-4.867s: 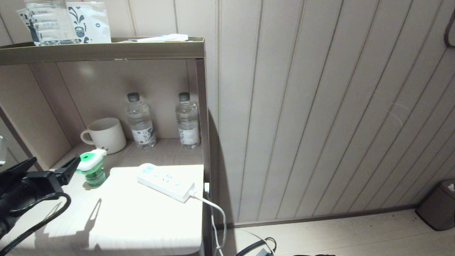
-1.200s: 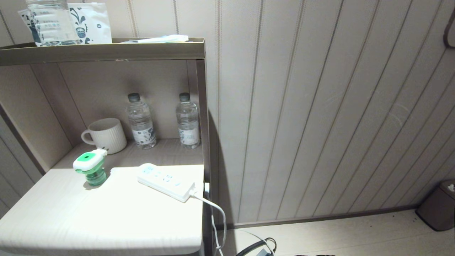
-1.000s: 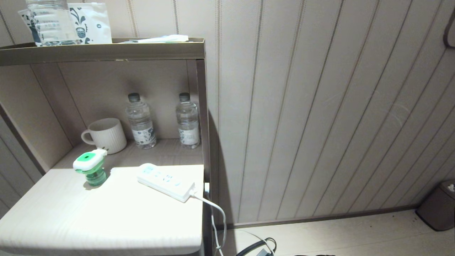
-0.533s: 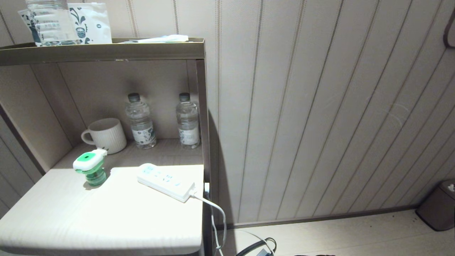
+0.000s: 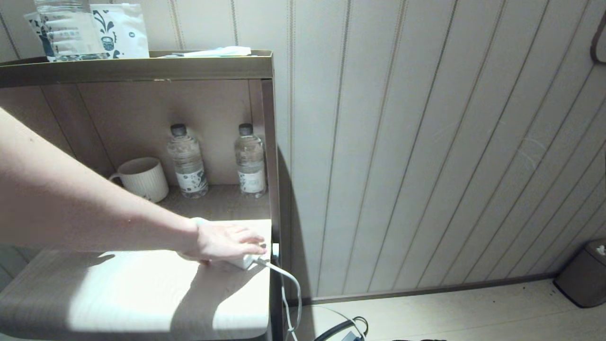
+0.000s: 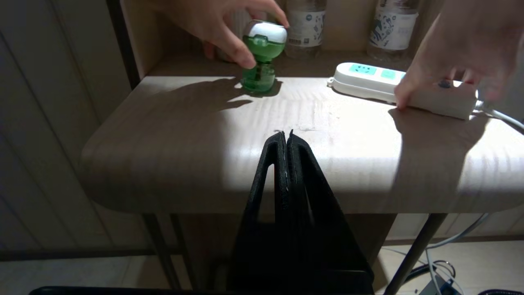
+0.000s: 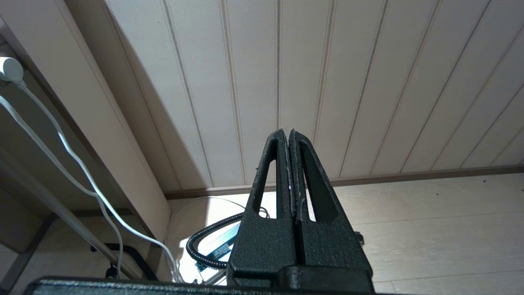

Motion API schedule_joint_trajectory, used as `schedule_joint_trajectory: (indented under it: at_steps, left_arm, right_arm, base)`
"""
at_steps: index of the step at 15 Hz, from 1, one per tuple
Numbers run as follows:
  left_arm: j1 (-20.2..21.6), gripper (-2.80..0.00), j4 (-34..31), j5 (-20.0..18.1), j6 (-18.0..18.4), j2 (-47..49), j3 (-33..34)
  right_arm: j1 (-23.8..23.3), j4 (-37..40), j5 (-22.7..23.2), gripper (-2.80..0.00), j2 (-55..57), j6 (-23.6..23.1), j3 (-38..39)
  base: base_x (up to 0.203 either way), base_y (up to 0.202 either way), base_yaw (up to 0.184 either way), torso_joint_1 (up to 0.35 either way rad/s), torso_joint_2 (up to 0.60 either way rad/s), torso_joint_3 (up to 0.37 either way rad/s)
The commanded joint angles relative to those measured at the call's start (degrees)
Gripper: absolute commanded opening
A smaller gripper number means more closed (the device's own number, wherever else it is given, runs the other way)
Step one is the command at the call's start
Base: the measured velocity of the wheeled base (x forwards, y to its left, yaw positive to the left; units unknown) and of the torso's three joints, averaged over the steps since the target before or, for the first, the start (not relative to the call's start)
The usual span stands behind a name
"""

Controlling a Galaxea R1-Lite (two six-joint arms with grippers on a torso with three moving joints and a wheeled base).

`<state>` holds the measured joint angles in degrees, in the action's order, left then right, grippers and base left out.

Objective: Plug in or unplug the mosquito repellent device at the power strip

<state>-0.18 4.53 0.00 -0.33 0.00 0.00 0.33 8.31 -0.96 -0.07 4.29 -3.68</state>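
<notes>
A bare hand (image 6: 223, 24) pinches the mosquito repellent device (image 6: 262, 55), glossy green bottle standing on the grained wooden table (image 6: 172, 135). Another hand (image 5: 225, 242) presses the smooth white power strip (image 6: 399, 88). The left gripper (image 6: 286, 137) and right gripper (image 7: 286, 135) hang low, matte black fingers pressed together.

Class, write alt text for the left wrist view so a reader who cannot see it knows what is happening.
Two human hands work on a pale wooden table: one hand grips the green mosquito repellent device, the other hand presses on the white power strip. The device is not plugged in. The robot's black left gripper hangs shut before the table's near edge.
</notes>
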Motion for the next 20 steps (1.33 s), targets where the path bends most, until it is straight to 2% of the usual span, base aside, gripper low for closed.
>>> schedule_joint_trajectory:
  at_steps: [1, 20]
  left_arm:
    - [0.01, -2.80, 0.04, 0.00, -0.02, 0.09, 0.00]
    - [0.01, -2.80, 0.04, 0.00, -0.02, 0.09, 0.00]
  right_arm:
    - [0.02, 0.04, 0.00, -2.80, 0.07, 0.02, -0.01]
    - [0.05, 0.04, 0.00, -2.80, 0.07, 0.02, -0.01]
  base:
    - [0.000, 0.000, 0.000, 0.000, 0.00, 0.000]
    - [0.000, 0.000, 0.000, 0.000, 0.00, 0.000]
